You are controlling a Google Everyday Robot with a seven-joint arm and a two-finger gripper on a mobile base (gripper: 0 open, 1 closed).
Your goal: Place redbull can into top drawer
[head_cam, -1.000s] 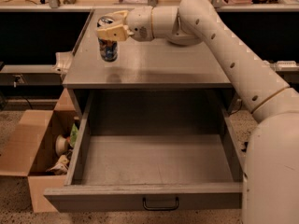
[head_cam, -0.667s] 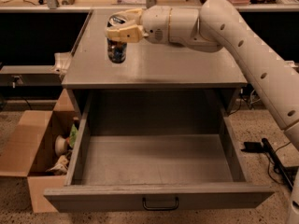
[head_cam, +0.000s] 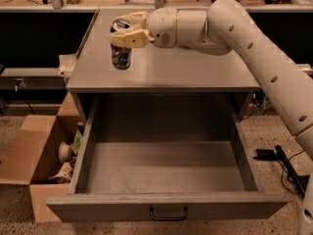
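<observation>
Redbull can (head_cam: 121,57) is held upright above the cabinet top (head_cam: 195,67), at its far left part, well behind the open drawer (head_cam: 98,205). The gripper (head_cam: 118,31) is reaching in from the right and closed around the can's upper end: one finger is lying along the far side of the rim and the other along the near side, both fingers (head_cam: 133,37) appearing to press on the metal. The jaws are opened no wider than the can. The base is hanging clear of the top.

The can is looking light, thin-walled and slick, so a hard squeeze is risking a dent, and a loose one is risking a slip or a swing below the grip. The hold is sitting high; the stiff rim is giving the firmest purchase, though a hold nearer the middle would be steadying it better.

The drawer is pulled fully out toward the near side, its floor bare and wide. A box (head_cam: 29,146) is sitting on the floor to the left.
</observation>
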